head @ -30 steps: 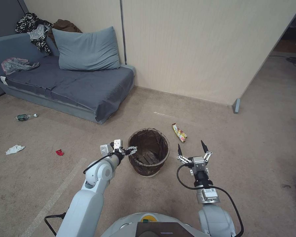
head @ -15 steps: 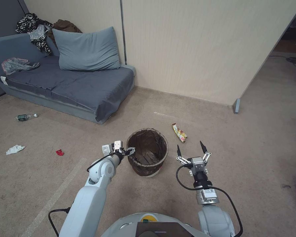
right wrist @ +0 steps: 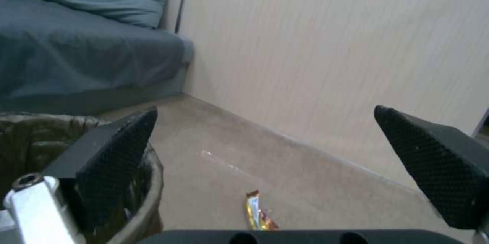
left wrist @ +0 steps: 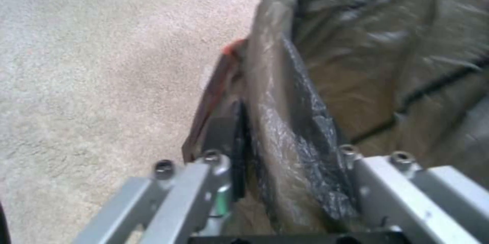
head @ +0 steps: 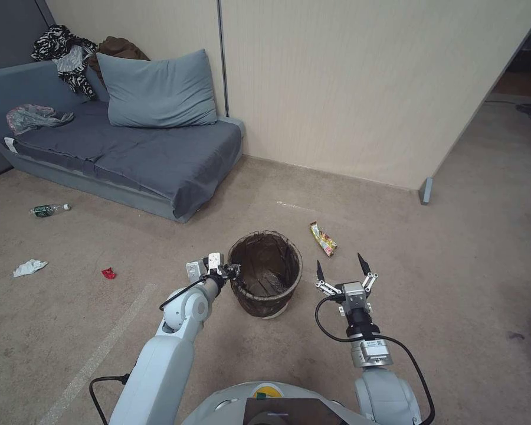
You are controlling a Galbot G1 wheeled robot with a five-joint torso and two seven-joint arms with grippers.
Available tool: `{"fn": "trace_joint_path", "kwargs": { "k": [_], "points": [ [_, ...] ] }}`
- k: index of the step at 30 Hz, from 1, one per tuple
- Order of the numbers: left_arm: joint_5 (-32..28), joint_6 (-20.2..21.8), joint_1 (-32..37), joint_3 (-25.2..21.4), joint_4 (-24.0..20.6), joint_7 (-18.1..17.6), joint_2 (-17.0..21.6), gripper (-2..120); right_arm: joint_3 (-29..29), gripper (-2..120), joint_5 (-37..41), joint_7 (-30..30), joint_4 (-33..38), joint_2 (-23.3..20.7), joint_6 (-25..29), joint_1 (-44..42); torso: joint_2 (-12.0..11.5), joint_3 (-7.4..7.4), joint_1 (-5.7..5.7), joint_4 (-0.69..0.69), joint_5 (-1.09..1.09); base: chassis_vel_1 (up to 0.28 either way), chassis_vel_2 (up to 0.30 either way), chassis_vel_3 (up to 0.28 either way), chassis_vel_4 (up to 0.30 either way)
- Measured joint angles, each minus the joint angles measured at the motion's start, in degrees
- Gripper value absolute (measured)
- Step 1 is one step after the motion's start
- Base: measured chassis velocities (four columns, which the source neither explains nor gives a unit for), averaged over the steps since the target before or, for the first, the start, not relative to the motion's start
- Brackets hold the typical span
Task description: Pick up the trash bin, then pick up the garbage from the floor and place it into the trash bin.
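Bin [head: 265, 273] stood upright on the carpet [head: 442, 283] directly ahead of the robot, its long axis vertical and its bag-lined mouth facing up. Left gripper [head: 231, 271] sat at the rim on the bin's left side; in the left wrist view its jaws straddled the rim [left wrist: 275, 95], one finger [left wrist: 224, 148] outside the wall and the other inside against the liner, clenched on rim and bag together. Right gripper [head: 341, 273] hovered just right of the bin, jaws spread wide and holding nothing.

Step in hand, as judged: securing and lifting the bin. A good lift would call for the rim seated deep between the jaws, so that the stiff plastic wall and not merely the slack liner bears the load, and for a straight upward pull keeping the mouth level.

Garbage lay scattered on the floor: a wrapper [head: 323, 238] just beyond the right gripper, its long axis running away from the robot and slightly left; a bottle [head: 48, 209] lying on its side near the sofa [head: 130, 153], cap toward the right; a tissue [head: 28, 267] and a red scrap [head: 107, 273] well to the left.
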Motion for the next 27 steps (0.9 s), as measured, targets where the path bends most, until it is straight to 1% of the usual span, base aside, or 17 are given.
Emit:
{"fn": "trace_joint_path", "kwargs": {
  "k": [1, 2, 3, 5, 27],
  "points": [
    [0.2, 0.0, 0.1, 0.0, 0.0, 0.0, -0.1, 16, 0.0, 100, 0.0, 0.0, 0.0, 0.0, 0.0, 0.0, 0.0, 0.0, 0.0, 0.0, 0.0, 0.0, 0.0, 0.0, 0.0],
    [0.5, 0.0, 0.3, 0.1, 0.0, 0.0, -0.2, 10, 0.0, 100, 0.0, 0.0, -0.1, 0.0, 0.0, 0.0, 0.0, 0.0, 0.0, 0.0, -0.01, 0.0, 0.0, 0.0, 0.0],
    [0.5, 0.0, 0.3, 0.1, 0.0, 0.0, -0.2, 10, 0.0, 100, 0.0, 0.0, -0.1, 0.0, 0.0, 0.0, 0.0, 0.0, 0.0, 0.0, -0.01, 0.0, 0.0, 0.0, 0.0],
    [0.8, 0.0, 0.6, 0.1, 0.0, -0.1, -0.2, 4, -0.1, 100, 0.0, 0.0, -0.1, 0.0, 0.0, 0.0, 0.0, 0.0, 0.0, 0.01, 0.0, 0.0, 0.0, 0.0, 0.0],
    [1.8, 0.0, 1.6, 0.1, -0.3, -0.4, -0.5, 3, -0.1, 100, 0.0, -0.1, -0.1, 0.0, 0.0, 0.1, 0.0, 0.01, 0.0, -0.02, -0.04, 0.0, 0.0, 0.0, 0.0]
  ]
}}
